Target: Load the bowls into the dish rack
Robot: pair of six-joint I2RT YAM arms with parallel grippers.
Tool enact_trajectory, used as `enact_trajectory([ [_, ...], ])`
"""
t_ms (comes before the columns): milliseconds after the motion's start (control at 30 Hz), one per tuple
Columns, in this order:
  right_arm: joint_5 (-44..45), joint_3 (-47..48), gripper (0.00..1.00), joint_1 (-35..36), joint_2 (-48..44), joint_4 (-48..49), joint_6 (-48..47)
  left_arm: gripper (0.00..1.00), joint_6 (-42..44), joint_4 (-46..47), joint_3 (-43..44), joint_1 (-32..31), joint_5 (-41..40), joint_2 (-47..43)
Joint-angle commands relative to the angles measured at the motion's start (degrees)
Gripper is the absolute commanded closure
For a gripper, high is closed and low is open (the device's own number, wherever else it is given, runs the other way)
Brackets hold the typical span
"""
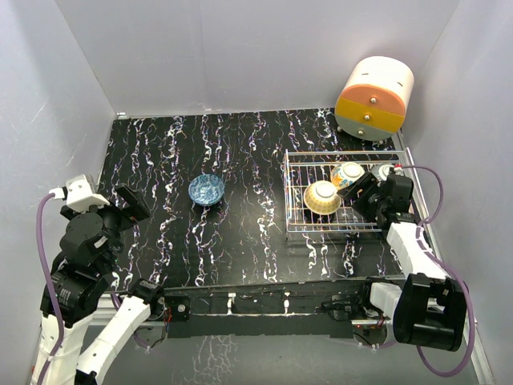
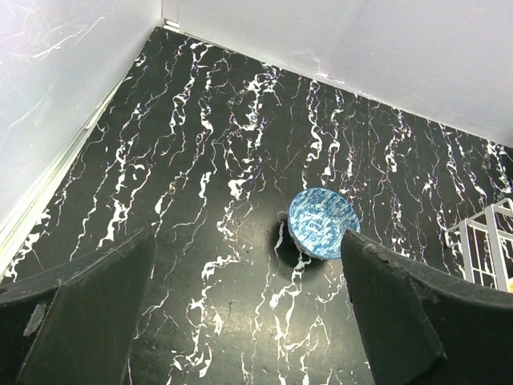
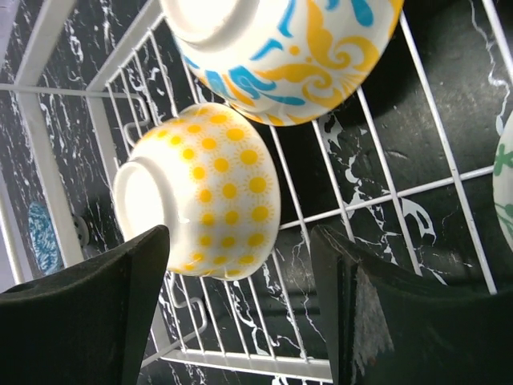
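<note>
The dish rack (image 1: 333,229) sits by the right edge of the bench (image 1: 160,160), its long axis running left to right. Inside, a yellow-dotted bowl (image 3: 216,192) and a blue-and-yellow bowl (image 3: 288,40) lie tipped on their sides, foot rings showing. A blue bowl (image 1: 207,189) stands mouth-up mid-bench, well apart from the rack. The right gripper (image 3: 240,237) gapes wide over the rack. The left gripper (image 2: 248,237) is also wide and holds nothing.

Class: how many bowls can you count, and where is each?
4. A blue bowl stands on the table; in the dish rack are a yellow-dotted bowl, a blue-and-yellow bowl, and a fourth bowl partly hidden behind the right arm.
</note>
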Motion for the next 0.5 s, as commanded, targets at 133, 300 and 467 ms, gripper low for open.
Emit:
enact_trajectory([
  [133,0.0,10.8,0.20,1.2,-2.9,-3.6,-8.7,0.03,0.0,2.1,-1.1,-0.3,1.0,0.8],
  [300,3.5,18.6,0.20,6.3,3.5,-7.7,-13.8,0.03,0.0,3.2,-1.3,-0.3,1.8,1.6],
  [467,14.8,28.2,0.19,19.0,13.0,-13.7,-19.2,0.03,0.2,3.2,-1.3,-0.2,2.0,2.1],
])
